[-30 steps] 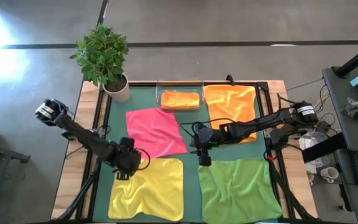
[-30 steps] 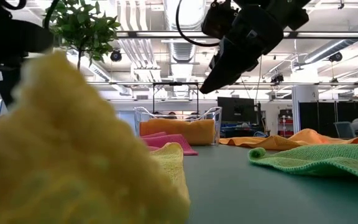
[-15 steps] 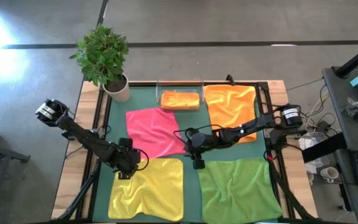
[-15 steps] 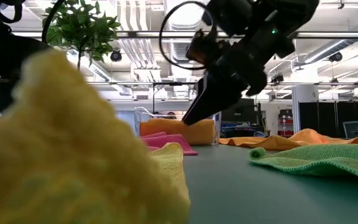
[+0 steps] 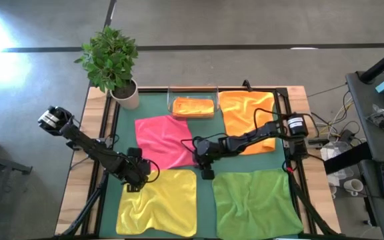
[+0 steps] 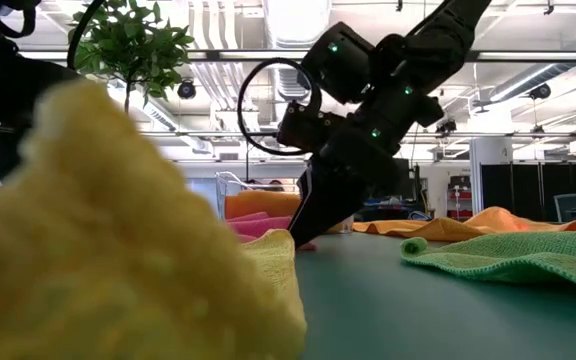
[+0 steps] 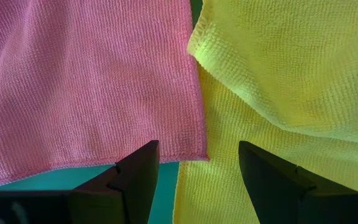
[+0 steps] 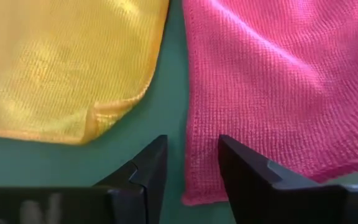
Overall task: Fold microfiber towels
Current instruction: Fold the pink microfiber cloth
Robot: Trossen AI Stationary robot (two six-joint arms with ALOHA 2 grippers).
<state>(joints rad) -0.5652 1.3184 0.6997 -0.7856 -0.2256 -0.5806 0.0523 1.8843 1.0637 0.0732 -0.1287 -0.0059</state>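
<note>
Pink towel (image 5: 167, 141) lies flat mid-mat (image 5: 205, 190), its near corners beside the yellow towel (image 5: 159, 203). Right gripper (image 5: 205, 171) is low over pink's near right corner, fingers parted narrowly astride the hem, nothing held. Left gripper (image 5: 133, 185) hovers at the near left corner, fingers wide, empty.

Judgement: a two-corner pickup is in hand. Each gripper should pinch pink's hem only; the left sits close to yellow's folded-over corner (image 7: 241, 81) and risks snagging it. Lift both corners level and carry toward the far edge. Folded orange (image 5: 193, 105) already sits in the tray (image 5: 172, 107).
</note>
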